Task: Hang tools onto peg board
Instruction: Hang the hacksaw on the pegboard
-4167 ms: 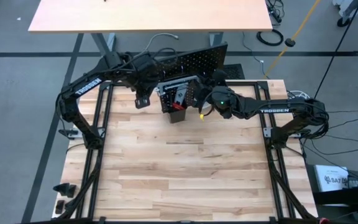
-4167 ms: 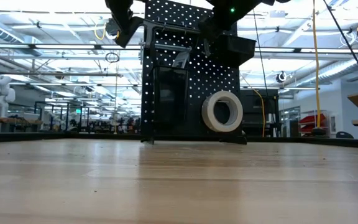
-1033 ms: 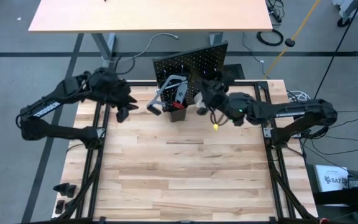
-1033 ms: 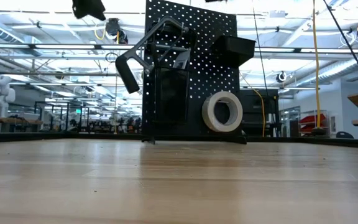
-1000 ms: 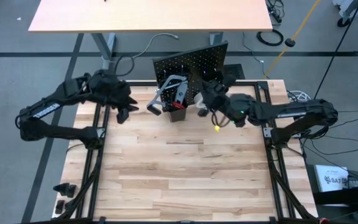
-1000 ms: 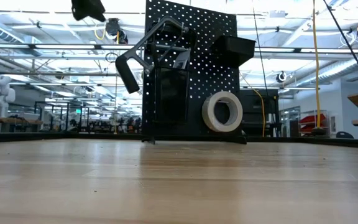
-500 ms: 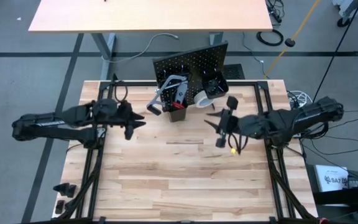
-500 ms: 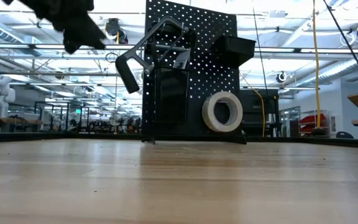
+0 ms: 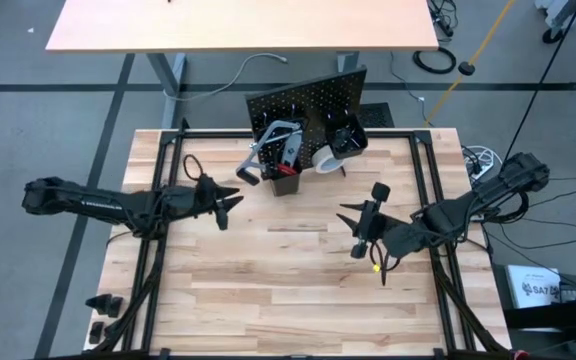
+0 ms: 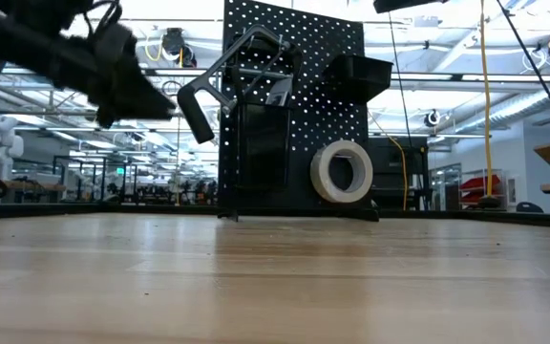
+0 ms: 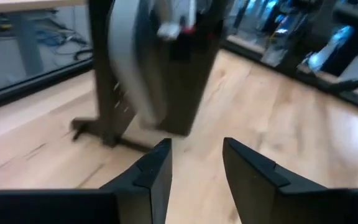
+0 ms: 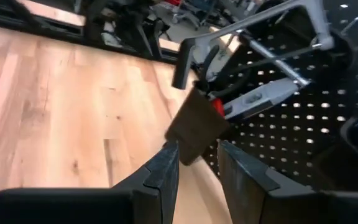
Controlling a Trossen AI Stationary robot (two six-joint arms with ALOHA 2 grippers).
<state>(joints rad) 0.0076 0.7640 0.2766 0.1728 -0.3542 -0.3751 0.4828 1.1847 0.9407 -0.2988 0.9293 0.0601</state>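
A: Black perforated metal is what you face at the far edge of the tabletop (image 9: 288,270): the peg board (image 9: 308,105) stands upright there, and the tools are on it; the grey hacksaw (image 10: 227,72) hangs off its upper front, its handle sticking out past the board's edge in the low view.

B: And the rest of what you hung?

A: The white tape roll (image 10: 342,172) sits low on the front of the board; a box-shaped bin (image 10: 359,69) is mounted above it, and a taller bin (image 10: 261,158) beside it holds a red-handled tool (image 12: 217,106), which the right wrist view only partly shows.

B: Where are your arms?

A: Both are well above the tabletop, well apart from the board; the left tool (image 9: 230,203) points toward the board from the left side, its fingers (image 11: 157,171) parted with bare wood between them; it holds nothing.

B: The right one?

A: The right tool (image 9: 353,222) is over the right half of the tabletop; its fingers (image 12: 163,171) stand a little apart, a narrower gap than the left, and nothing is between them.
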